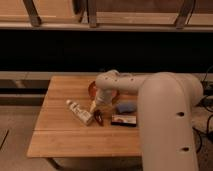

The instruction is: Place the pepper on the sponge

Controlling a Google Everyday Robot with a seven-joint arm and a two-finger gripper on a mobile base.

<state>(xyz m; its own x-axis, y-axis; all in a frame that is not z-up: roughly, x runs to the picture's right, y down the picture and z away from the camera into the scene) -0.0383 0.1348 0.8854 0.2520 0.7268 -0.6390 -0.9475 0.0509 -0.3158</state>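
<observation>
The robot's white arm (165, 115) is filling the right side and covering the table's (60, 135) right edge. The table's left and front parts are lying open. An orange bowl (93, 90) is sitting mostly hidden behind the arm. A white bottle (80, 112) is lying tilted left of centre. A dark box (124, 120) is lying just in front of the blue sponge (126, 107). The pepper (98, 117) is lying on the table between bottle and box, apart from the sponge. The hand (94, 106) is hanging just above the pepper; I cannot tell whether it is apart or together.
</observation>
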